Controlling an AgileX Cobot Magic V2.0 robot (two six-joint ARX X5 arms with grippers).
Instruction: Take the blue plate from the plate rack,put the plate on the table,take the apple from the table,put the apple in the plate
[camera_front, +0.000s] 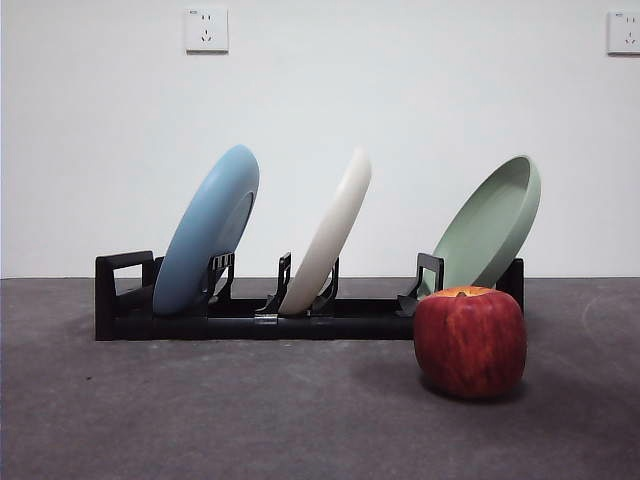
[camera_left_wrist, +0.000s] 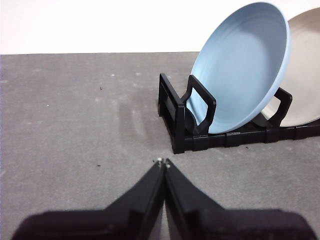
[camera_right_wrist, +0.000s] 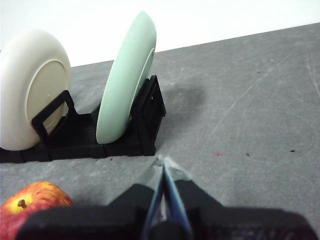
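Observation:
The blue plate (camera_front: 208, 230) (camera_left_wrist: 242, 65) leans in the left end slot of the black plate rack (camera_front: 250, 320) (camera_left_wrist: 182, 125) (camera_right_wrist: 145, 120). In front of the rack's right end the red apple (camera_front: 470, 342) (camera_right_wrist: 30, 207) stands on the grey table (camera_front: 200, 420). My left gripper (camera_left_wrist: 163, 162) is shut and empty, hovering off the rack's looped end, apart from the blue plate. Shut and empty as well, my right gripper (camera_right_wrist: 163, 161) hangs near the rack's other end, with the apple beside it. Neither arm appears in the front view.
A cream-white plate (camera_front: 328, 232) (camera_left_wrist: 302, 65) (camera_right_wrist: 30, 85) stands in the rack's middle slot. A pale green plate (camera_front: 490, 225) (camera_right_wrist: 127, 80) leans at the right end, just behind the apple. A white wall with two sockets (camera_front: 206, 30) backs the table.

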